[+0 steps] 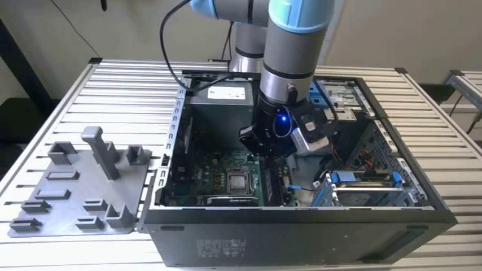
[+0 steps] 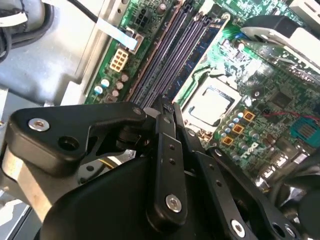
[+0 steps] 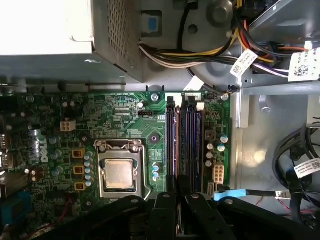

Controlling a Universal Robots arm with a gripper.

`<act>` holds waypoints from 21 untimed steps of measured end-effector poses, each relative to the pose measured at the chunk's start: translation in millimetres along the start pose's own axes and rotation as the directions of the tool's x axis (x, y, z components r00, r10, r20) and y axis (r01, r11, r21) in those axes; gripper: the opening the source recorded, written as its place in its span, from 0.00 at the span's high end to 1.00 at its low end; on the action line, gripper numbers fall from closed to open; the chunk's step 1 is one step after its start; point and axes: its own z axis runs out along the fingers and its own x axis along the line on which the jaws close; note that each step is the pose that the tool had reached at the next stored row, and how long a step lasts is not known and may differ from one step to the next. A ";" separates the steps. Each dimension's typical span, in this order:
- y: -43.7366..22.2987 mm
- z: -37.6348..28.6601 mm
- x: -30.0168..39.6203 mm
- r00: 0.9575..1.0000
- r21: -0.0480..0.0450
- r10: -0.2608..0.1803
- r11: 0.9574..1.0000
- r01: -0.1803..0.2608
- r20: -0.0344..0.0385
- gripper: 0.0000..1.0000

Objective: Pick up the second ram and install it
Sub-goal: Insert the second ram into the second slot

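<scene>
Hovering inside the open case [image 1: 421, 197], the claw [image 1: 265, 151] sits low over the motherboard [image 3: 125, 120], directly above the bank of memory slots [image 3: 184, 145]. In both wrist views the black fingers [image 2: 167, 145] converge to a narrow tip over the near end of the slots; whether they pinch anything between them cannot be told. In the first wrist view the slots run as long parallel strips away from the claw, beside the processor socket [image 3: 120, 172], so their long axis lies in line with the claw's fingers. The ram [image 3: 175, 145] is taken to be the thin strip standing on edge in the slot nearest the socket, its near end beneath the fingertips; its chips are visible in the second wrist view, but whether it is fully seated is uncertain. In the exterior view the case rests on the slatted worktop [image 1: 90, 101], with a grey parts fixture [image 1: 83, 192] close beside it on the exterior view's left, and blue drive brackets [image 1: 362, 180] on the right.
</scene>
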 end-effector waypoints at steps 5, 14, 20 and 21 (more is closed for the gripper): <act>0.2 5.1 0.0 1.000 0.000 0.000 1.000 0.000 0.000 0.86; 0.5 6.8 -2.1 1.000 0.000 0.000 1.000 0.000 0.000 0.86; 0.7 9.8 -2.7 1.000 0.000 0.000 1.000 0.000 0.000 0.86; 0.7 9.9 -3.1 1.000 0.000 0.000 1.000 0.000 0.000 0.86</act>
